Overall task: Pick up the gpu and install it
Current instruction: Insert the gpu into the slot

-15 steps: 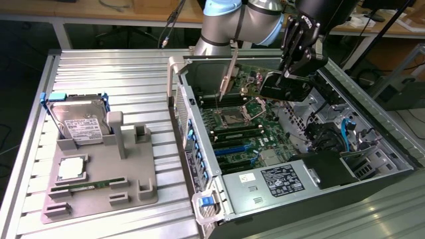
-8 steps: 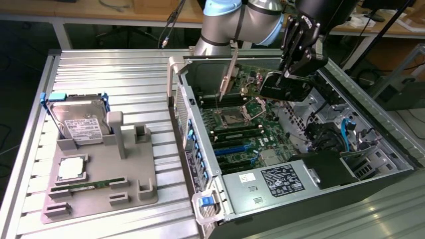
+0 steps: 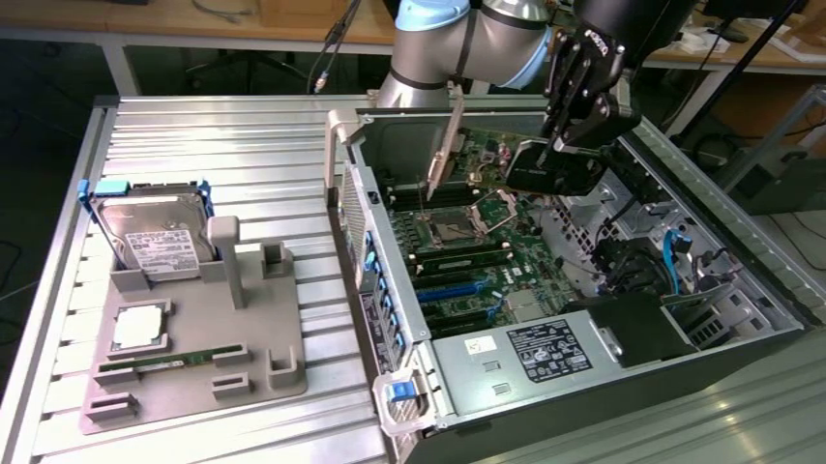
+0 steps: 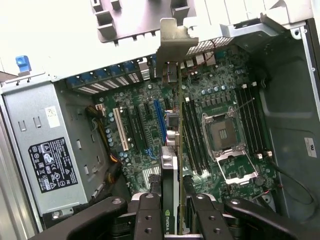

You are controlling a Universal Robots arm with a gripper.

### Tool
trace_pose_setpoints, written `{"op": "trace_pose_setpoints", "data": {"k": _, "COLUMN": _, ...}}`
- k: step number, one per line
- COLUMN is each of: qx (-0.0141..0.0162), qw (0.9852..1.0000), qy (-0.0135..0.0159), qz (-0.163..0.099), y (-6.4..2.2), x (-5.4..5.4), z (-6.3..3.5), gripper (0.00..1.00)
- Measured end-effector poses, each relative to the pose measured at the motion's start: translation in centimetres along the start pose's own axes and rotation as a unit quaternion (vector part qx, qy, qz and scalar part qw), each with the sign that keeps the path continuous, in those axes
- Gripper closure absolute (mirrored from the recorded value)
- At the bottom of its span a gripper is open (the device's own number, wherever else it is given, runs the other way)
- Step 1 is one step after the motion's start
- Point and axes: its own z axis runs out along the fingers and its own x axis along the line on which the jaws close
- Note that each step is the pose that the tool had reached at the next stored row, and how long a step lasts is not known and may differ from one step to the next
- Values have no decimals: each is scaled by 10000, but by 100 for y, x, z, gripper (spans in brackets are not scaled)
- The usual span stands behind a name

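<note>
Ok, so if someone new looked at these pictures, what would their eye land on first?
Probably the open computer case on the ribbed metal table, with its motherboard laid bare. Over that board the end effector grips the gpu, seen edge-on in the wrist view. On the exterior view's left, a grey tray holds a hard drive.

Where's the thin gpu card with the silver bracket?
Wrist view: the gpu is held edge-on in the black gripper, inside the open grey case above the green motherboard, between its blue slot and memory slots.
</note>
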Motion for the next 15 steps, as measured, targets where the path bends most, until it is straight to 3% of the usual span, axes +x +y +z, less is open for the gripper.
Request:
{"op": "trace_pose_setpoints", "data": {"k": 6, "qx": -3, "qw": 9993, "qy": 8, "qz": -384, "y": 0, "x": 0, "z": 0, "gripper": 73}}
{"op": "trace_pose_setpoints", "data": {"k": 12, "qx": -6, "qw": 9969, "qy": 17, "qz": -790, "y": 0, "x": 0, "z": 0, "gripper": 73}}
{"op": "trace_pose_setpoints", "data": {"k": 15, "qx": -6, "qw": 9966, "qy": 17, "qz": -826, "y": 0, "x": 0, "z": 0, "gripper": 73}}
